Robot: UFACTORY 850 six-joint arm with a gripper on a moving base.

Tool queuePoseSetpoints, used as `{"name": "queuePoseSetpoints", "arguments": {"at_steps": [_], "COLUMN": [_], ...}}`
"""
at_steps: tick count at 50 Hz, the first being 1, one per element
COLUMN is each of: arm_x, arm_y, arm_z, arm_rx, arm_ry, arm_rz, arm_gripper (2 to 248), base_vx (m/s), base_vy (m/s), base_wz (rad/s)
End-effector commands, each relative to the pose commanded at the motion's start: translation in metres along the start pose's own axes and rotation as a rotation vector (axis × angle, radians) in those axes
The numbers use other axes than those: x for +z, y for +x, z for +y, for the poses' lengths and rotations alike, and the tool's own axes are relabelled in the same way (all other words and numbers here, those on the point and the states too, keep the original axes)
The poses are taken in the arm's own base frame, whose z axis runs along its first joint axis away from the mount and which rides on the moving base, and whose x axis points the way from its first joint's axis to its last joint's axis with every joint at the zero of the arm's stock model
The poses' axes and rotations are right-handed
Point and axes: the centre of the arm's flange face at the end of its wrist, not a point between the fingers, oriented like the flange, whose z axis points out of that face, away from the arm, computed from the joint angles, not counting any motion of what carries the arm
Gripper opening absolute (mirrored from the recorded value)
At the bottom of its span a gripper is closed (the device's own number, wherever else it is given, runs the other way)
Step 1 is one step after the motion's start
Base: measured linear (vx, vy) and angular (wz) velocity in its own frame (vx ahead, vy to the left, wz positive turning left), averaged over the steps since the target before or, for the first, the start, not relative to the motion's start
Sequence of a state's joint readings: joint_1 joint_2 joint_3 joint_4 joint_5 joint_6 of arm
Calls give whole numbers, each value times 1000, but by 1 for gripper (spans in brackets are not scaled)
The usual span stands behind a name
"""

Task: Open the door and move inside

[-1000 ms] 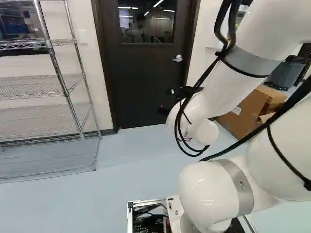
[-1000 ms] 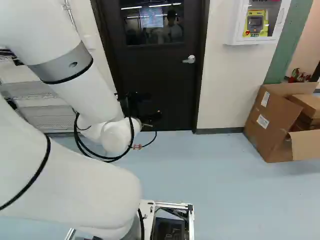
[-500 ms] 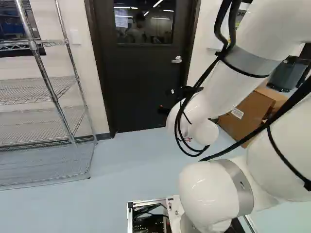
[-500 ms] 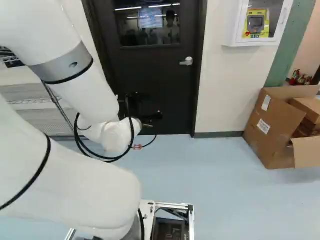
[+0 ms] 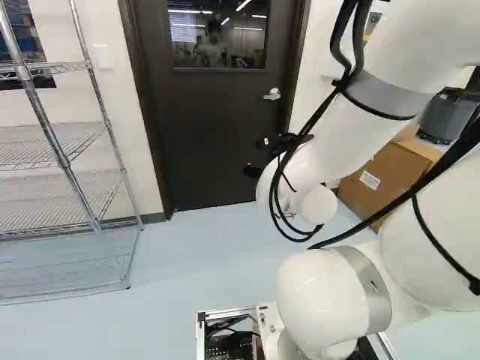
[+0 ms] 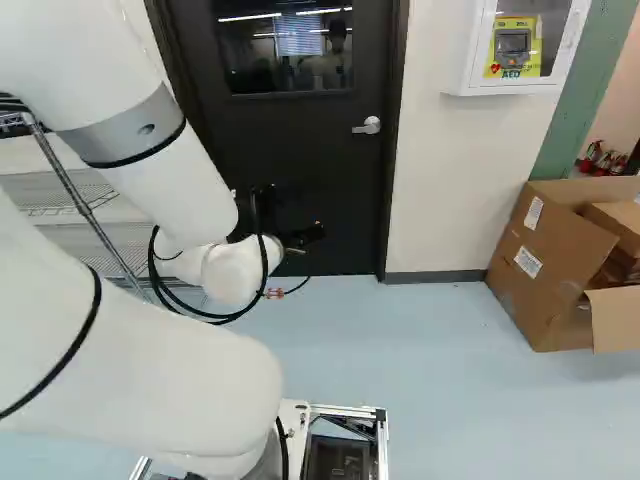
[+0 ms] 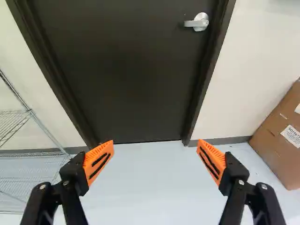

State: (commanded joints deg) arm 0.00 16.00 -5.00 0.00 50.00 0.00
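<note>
Nearest, at the foot of both base views, is a metal frame (image 6: 380, 440) with dark parts inside, beside the arm's lowest joint (image 5: 334, 300). The white arm (image 5: 337, 142) reaches ahead, black cables looping off it, to the pincer (image 5: 256, 156). In the wrist view the pincer (image 7: 154, 149) is spread wide, its orange pads (image 7: 99, 161) well apart, with nothing held between them. Pale blue floor (image 6: 430, 350) runs on ahead. A wire shelf (image 5: 58, 144) stands at the left of the left base view; a cardboard box (image 6: 545, 250) (rather battered, one flap hanging out) sits at the right of the right base view. Beyond the pincer is the dark door (image 5: 214, 120), closed in its frame, with a window high up. Its silver lever handle (image 7: 197, 23) is ahead of the pincer, near the door's edge on the box's side, untouched.
</note>
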Motion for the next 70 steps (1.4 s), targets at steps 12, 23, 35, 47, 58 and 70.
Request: {"name": "queuePoseSetpoints", "arguments": {"at_steps": [12, 23, 35, 47, 58, 70], "arm_x": [0, 0, 0, 0, 0, 0], "arm_y": [0, 0, 0, 0, 0, 0], "arm_z": [0, 0, 0, 0, 0, 0], "arm_rx": [0, 0, 0, 0, 0, 0], "arm_ry": [0, 0, 0, 0, 0, 0], "arm_rz": [0, 0, 0, 0, 0, 0], "arm_gripper": [247, 247, 247, 247, 247, 247], "base_vx": [144, 141, 142, 143, 143, 142], "base_vy": [-62, -66, -66, -64, -66, -67], "base_wz": [3, 3, 4, 4, 4, 5]}}
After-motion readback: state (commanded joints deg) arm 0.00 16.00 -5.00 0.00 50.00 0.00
